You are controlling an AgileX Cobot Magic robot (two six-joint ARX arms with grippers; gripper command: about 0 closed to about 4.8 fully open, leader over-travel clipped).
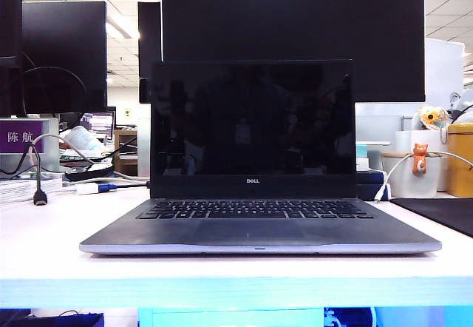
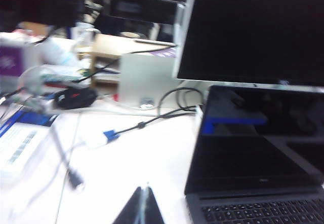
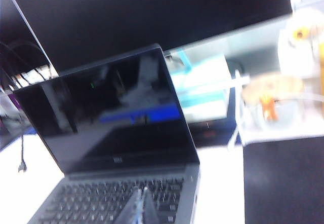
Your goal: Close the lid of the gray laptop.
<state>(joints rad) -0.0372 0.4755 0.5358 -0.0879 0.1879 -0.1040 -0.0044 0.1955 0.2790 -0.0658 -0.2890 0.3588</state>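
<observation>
While the laptop (image 1: 260, 223) sits open, lid (image 1: 252, 127) upright | left gripper (image 2: 142, 209) pressed together beside it | right gripper (image 3: 140, 210) pressed together over keyboard (image 3: 111, 203)

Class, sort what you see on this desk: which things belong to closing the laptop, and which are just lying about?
Belongs to the job:
- gray laptop, open
- its lid, upright
- left pincer, beside the laptop's left side; tips together
- right pincer, above the keyboard; tips together

Just lying about:
- black monitor behind
- blue-plug cable
- black mat
- white container
</observation>
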